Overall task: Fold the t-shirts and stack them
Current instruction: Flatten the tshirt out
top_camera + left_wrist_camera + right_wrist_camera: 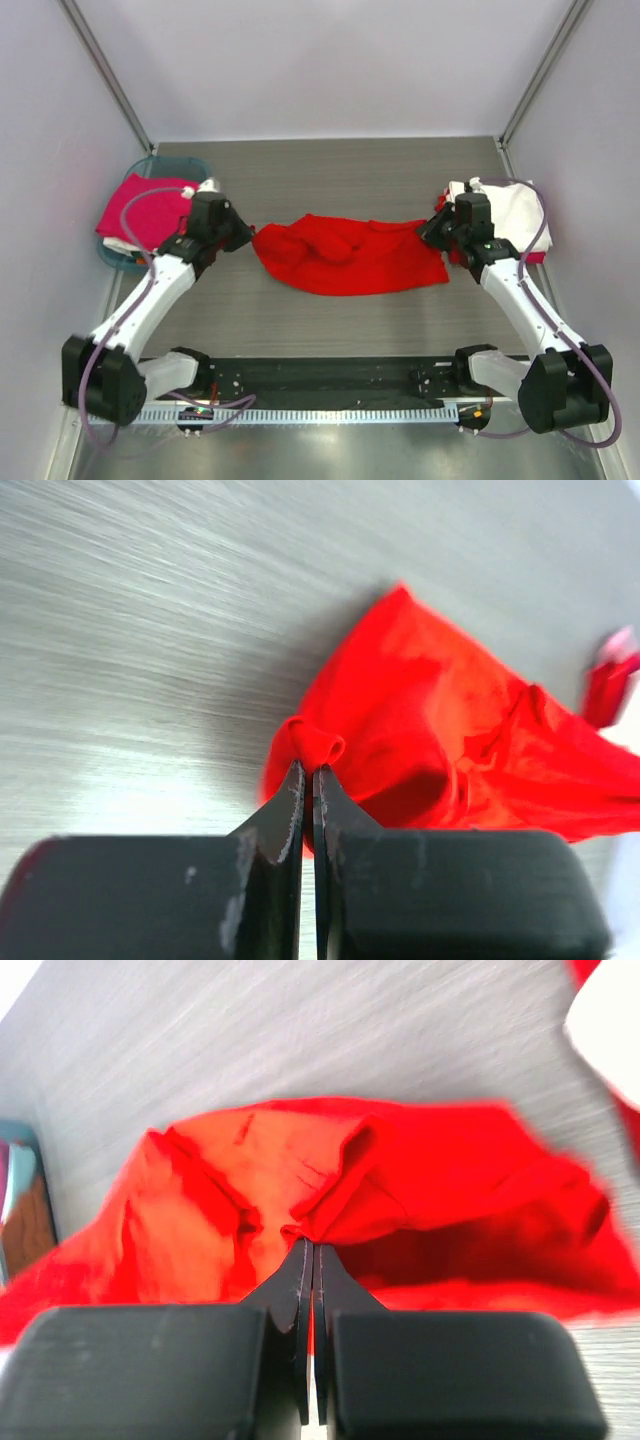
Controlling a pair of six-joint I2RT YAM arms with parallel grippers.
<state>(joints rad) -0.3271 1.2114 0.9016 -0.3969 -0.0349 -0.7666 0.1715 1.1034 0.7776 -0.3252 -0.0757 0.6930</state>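
red t-shirt (345,255) crumpled at middle of worktop (340,175), between arms. left pincer (246,236) clamped on its left edge, right pincer (436,228) clamped on right edge: opposite ends gripped, likely to stretch cloth flat for folding. pink t-shirt (145,208), white t-shirt (515,210) lie aside.

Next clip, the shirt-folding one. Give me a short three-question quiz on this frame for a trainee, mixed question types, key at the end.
1. True or false: the left fingers and the right fingers are each shut on the red t-shirt.
2. Fill in: the white t-shirt lies beside the ____ arm.
3. The magenta t-shirt lies: A) over the teal basket; B) on the white t-shirt; C) at the table's middle.
Key: 1 true; 2 right; 3 A.
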